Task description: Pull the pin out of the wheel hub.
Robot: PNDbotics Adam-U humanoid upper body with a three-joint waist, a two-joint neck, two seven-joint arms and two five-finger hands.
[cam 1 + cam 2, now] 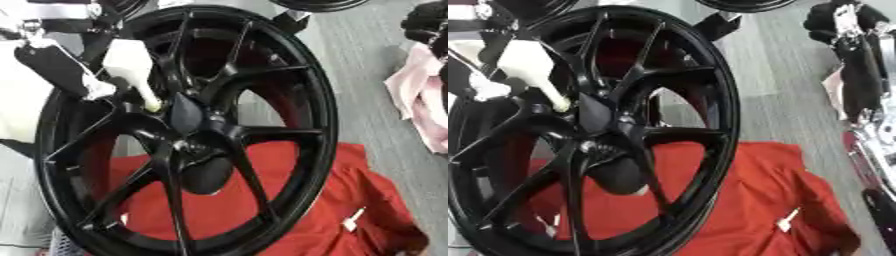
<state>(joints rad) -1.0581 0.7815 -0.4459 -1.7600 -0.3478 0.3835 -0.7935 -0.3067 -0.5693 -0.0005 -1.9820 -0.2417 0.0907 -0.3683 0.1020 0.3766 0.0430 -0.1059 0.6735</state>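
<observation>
A large black wheel (297,65) with thin spokes stands tilted and fills most of both views. Its hub (188,117) sits at the centre under a dark pointed cap. The pin (131,62) is a white tapered piece with a cream tip (153,105) that touches the hub's upper left side. My left hand (61,70), black with pale fingertips (98,89), comes in from the left and is curled round the pin's thick end. My right hand (837,20) hangs at the upper right, away from the wheel; its black and silver arm (859,75) runs down the right edge.
A red cloth (350,200) lies under and behind the wheel on grey floor. Pink fabric (418,100) is bunched at the right edge. Part of another black wheel (319,4) shows at the top. A dark rounded lump (206,175) sits behind the lower spokes.
</observation>
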